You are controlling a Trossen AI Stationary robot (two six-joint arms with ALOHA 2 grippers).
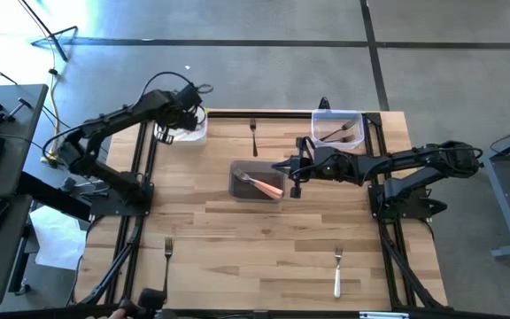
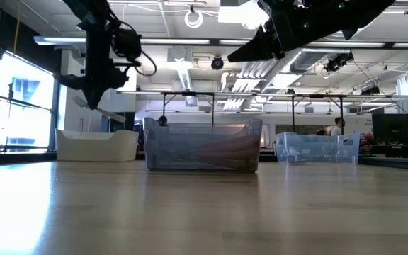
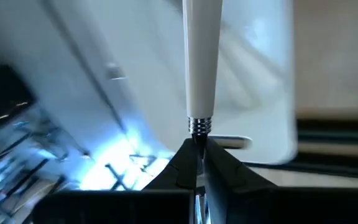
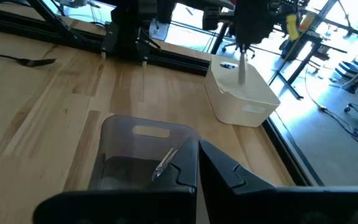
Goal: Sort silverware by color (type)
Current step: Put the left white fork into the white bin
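Hovering at the table's far left, over the white tub (image 1: pixel 187 133): left gripper (image 3: pixel 199 163), fingers pinching the metal neck of a white-handled fork (image 3: pixel 202 59), handle pointing away from the jaws and hanging above the tub's interior. Judging the step in hand as the drop into that tub; best done by lowering until the handle tip is well inside the walls, keeping the fork centred over the opening rather than near the rim, then releasing without swinging. Lying near the front left edge: a dark-handled fork (image 1: pixel 168 254), untouched. Sitting mid-table: the grey tub (image 1: pixel 255 182), holding orange-handled forks (image 1: pixel 265 185); just behind it, another dark fork (image 1: pixel 253 136) resting on bare wood. Waiting just right of the grey tub: right gripper (image 1: pixel 296 171), fingers pressed together, empty. Standing at the far right corner: a clear tub (image 1: pixel 337 126) with dark forks inside. Lying near the front right: another white-handled fork (image 1: pixel 337 271), not yet sorted.
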